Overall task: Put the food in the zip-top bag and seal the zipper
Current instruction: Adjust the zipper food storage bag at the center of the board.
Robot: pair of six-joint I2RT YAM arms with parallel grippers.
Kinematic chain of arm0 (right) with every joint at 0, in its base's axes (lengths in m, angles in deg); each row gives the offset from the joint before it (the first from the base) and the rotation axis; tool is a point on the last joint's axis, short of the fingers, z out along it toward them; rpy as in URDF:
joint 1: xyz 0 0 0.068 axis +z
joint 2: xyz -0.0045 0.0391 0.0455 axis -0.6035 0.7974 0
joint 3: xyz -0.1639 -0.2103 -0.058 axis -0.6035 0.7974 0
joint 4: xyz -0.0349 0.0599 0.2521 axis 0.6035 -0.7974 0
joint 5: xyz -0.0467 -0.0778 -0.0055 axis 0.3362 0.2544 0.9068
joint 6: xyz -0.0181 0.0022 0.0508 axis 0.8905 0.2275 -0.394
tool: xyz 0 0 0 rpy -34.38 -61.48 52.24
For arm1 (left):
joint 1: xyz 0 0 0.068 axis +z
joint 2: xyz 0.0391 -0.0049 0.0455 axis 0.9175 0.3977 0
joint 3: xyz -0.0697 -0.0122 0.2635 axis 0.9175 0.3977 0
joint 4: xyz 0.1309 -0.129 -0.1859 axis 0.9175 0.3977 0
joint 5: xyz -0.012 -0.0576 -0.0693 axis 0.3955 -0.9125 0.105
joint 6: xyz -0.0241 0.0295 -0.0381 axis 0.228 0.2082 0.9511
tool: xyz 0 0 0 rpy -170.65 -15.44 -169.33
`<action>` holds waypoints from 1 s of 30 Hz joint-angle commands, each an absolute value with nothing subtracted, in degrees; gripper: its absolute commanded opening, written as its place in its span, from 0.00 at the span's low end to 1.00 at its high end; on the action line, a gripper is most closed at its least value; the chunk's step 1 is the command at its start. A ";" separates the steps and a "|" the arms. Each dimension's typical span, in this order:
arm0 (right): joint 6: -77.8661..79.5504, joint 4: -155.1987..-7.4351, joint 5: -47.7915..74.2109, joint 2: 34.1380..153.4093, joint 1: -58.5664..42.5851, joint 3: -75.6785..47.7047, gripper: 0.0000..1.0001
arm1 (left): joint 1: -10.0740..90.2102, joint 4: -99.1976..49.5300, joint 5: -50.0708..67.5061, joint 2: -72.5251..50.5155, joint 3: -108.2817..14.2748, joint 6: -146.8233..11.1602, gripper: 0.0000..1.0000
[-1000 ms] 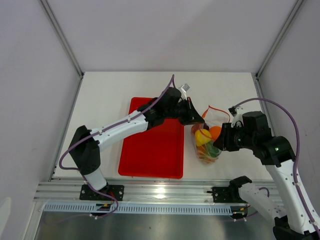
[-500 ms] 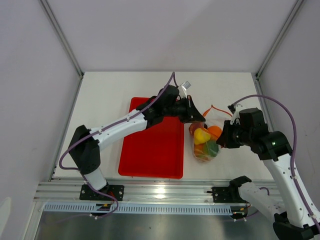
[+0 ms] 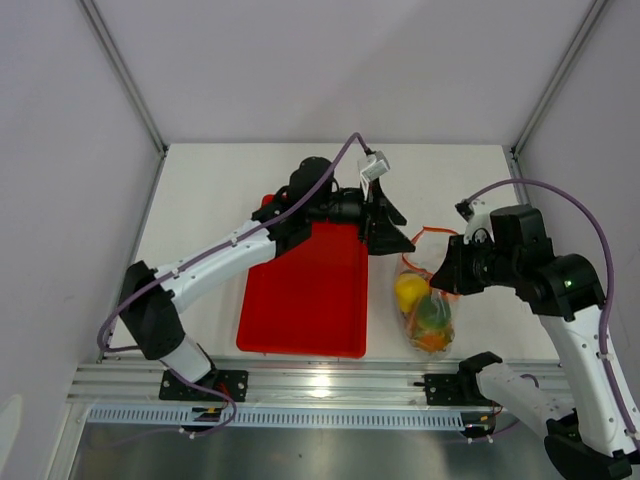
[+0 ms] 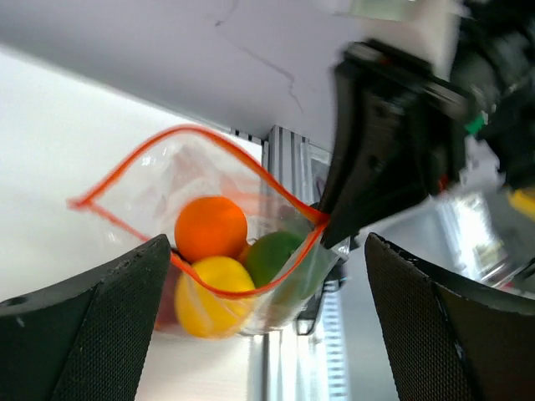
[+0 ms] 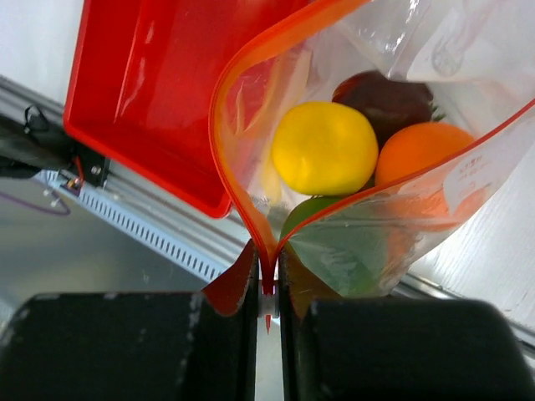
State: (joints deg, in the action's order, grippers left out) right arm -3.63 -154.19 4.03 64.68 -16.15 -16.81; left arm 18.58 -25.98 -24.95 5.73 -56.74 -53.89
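The clear zip-top bag (image 3: 427,300) hangs by one corner from my right gripper (image 3: 447,279), whose jaws are shut on the end of the red-orange zipper (image 5: 267,276). Its mouth gapes open (image 4: 201,159). Inside lies the food: a yellow fruit (image 5: 326,146), an orange (image 5: 418,159), a green fruit (image 4: 272,255) and a dark red one (image 5: 384,100). My left gripper (image 3: 387,225) stands wide open just left of the bag's mouth, touching nothing; its fingers (image 4: 84,326) frame the bag in the left wrist view.
The red tray (image 3: 300,300) lies left of the bag, under the left arm. The aluminium rail (image 3: 330,385) runs along the table's near edge, just below the bag. White walls close in the back and both sides.
The left gripper let go of the bag's mouth, opened wide and drew back. The right gripper shut on the zipper's end, and the bag swung down toward the near edge.
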 commanded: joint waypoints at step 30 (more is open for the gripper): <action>-3.51 -155.52 -18.00 60.41 -11.72 -16.40 0.00 | 14.81 -62.58 -55.13 3.53 -47.79 -68.05 0.99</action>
